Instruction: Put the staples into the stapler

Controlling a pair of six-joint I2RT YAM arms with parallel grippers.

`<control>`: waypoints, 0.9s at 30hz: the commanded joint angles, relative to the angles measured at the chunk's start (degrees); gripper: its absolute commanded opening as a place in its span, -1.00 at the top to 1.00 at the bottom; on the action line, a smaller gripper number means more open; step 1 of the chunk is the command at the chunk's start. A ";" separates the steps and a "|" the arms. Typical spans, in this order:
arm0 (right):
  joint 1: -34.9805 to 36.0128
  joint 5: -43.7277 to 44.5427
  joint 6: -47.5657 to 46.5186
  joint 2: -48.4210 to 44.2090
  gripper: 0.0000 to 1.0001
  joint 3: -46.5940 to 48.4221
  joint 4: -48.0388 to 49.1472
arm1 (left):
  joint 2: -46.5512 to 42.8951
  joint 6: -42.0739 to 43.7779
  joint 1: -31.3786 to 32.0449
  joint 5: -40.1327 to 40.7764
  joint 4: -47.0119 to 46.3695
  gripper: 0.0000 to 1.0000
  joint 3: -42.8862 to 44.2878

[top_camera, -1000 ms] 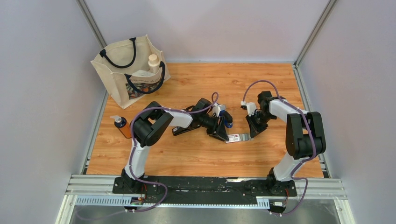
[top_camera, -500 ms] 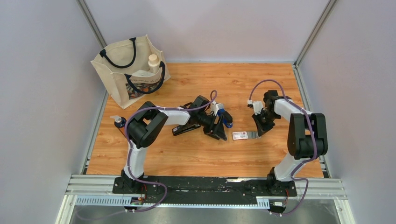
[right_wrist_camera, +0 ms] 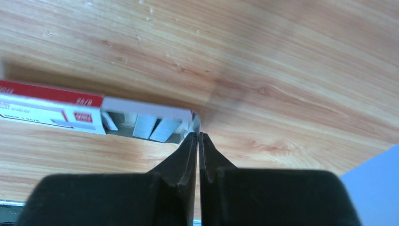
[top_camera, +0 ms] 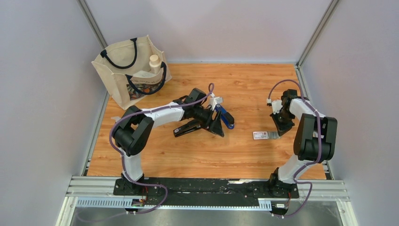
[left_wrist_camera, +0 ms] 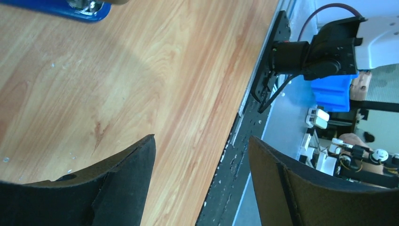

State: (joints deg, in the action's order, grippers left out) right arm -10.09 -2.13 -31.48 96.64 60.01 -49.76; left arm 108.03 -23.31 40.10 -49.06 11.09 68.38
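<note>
The staples' box is small, white with red print, and lies on the wooden table right of centre. Its inner tray is slid partly out of the sleeve and shows grey staple strips. My right gripper is shut on the tray's thin end wall. A blue stapler lies mid-table; its tip shows in the left wrist view. My left gripper is open and empty just beside it, its jaws wide apart over bare table.
A black stapler-like object lies under my left forearm. A cream tote bag with a bottle inside stands at the back left. The table's black front rail shows in the left wrist view.
My right gripper has dragged the staples' box to the right, with the tray end pinched. My left gripper has risen from the table, staying beside the blue stapler.
</note>
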 commanded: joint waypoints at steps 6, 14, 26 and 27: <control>-0.37 0.81 -0.42 -4.09 0.27 3.00 -1.30 | -7.21 9.59 -0.98 -0.43 13.59 -0.61 9.84; 2.78 -5.24 2.39 -16.20 0.05 6.09 -2.89 | -17.40 27.76 -7.13 11.41 26.69 -0.66 13.45; 24.06 -18.43 6.87 -35.82 -0.95 -2.88 11.69 | -15.67 44.58 -7.31 31.39 27.40 -0.70 3.60; 24.24 -19.04 7.75 -36.17 -1.00 -3.14 12.92 | -14.87 44.49 -7.31 31.83 27.14 -0.70 3.43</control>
State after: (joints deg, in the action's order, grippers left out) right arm 12.58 -16.56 -27.73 61.36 58.26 -43.94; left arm 89.27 15.97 32.80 -23.16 37.23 73.19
